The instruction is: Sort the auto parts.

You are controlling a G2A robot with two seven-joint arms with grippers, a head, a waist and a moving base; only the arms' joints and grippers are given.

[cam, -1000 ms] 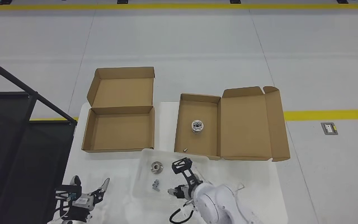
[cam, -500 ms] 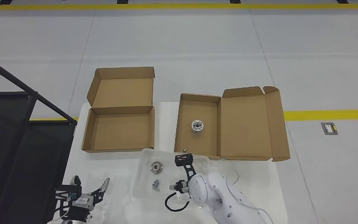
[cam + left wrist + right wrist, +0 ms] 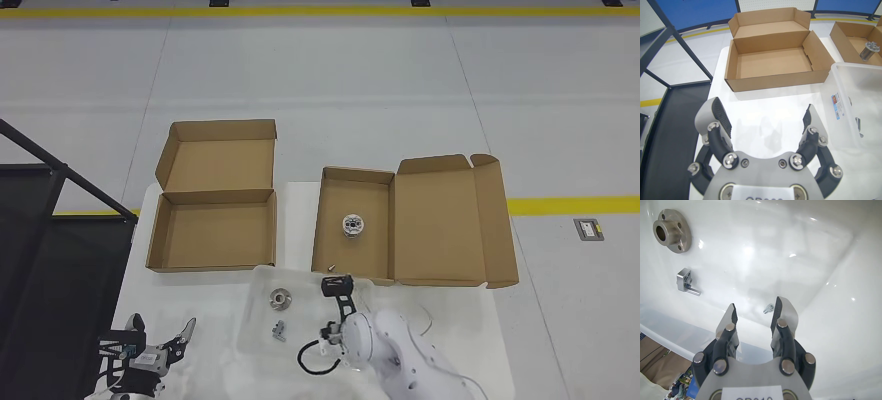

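Two brown cardboard boxes stand open on the white table (image 3: 298, 220) in the top view; the left box (image 3: 212, 228) is beside the right box (image 3: 340, 200), which holds a ribbed metal cylinder (image 3: 352, 223). Nearer, a clear plastic bin (image 3: 250, 310) holds a round flanged metal hub (image 3: 279, 296). In the left wrist view, the left gripper (image 3: 762, 106) hangs over the table, fingers spread wide. In the right wrist view, the right gripper (image 3: 755, 303) is inside the bin, fingers parted, a small silver bolt (image 3: 769, 308) just beside one pad and a square metal bracket (image 3: 686, 282) farther off.
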